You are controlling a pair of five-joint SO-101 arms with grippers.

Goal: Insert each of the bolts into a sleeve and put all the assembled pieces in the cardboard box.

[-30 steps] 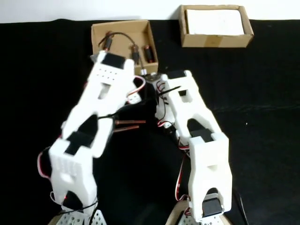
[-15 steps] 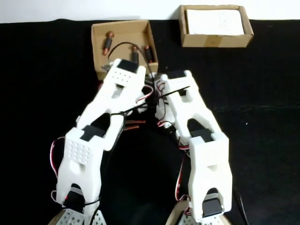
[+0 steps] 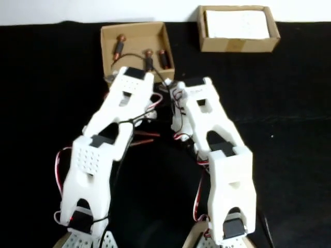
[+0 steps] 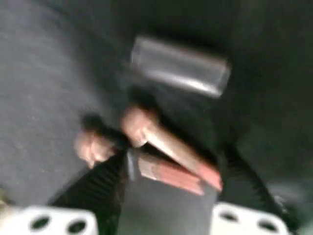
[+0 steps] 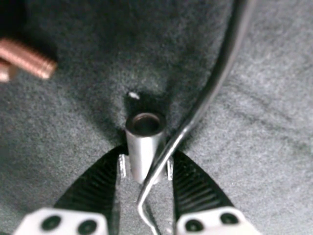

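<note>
In the left wrist view my left gripper [image 4: 171,159] is open, low over the black cloth, with two copper bolts [image 4: 168,156] lying between its fingers [image 4: 98,181]. A silver sleeve [image 4: 181,66] lies just beyond them. My right gripper [image 5: 144,161] is shut on a silver sleeve [image 5: 143,144], whose open end points up toward the camera. A bolt's threaded tip [image 5: 29,58] lies near it. From above, the cardboard box [image 3: 106,51] at the back left holds three assembled pieces [image 3: 149,58]. The two bolts [image 3: 147,135] lie between the arms.
A second cardboard box [image 3: 238,44] with white paper inside stands at the back right. A black cable [image 5: 215,83] crosses in front of the held sleeve. Black cloth [image 3: 289,155] covers the table, and both arms meet near its middle.
The left arm has drawn back from over the cardboard box and come down. The box's inside now shows. The right arm has kept still with its sleeve.
</note>
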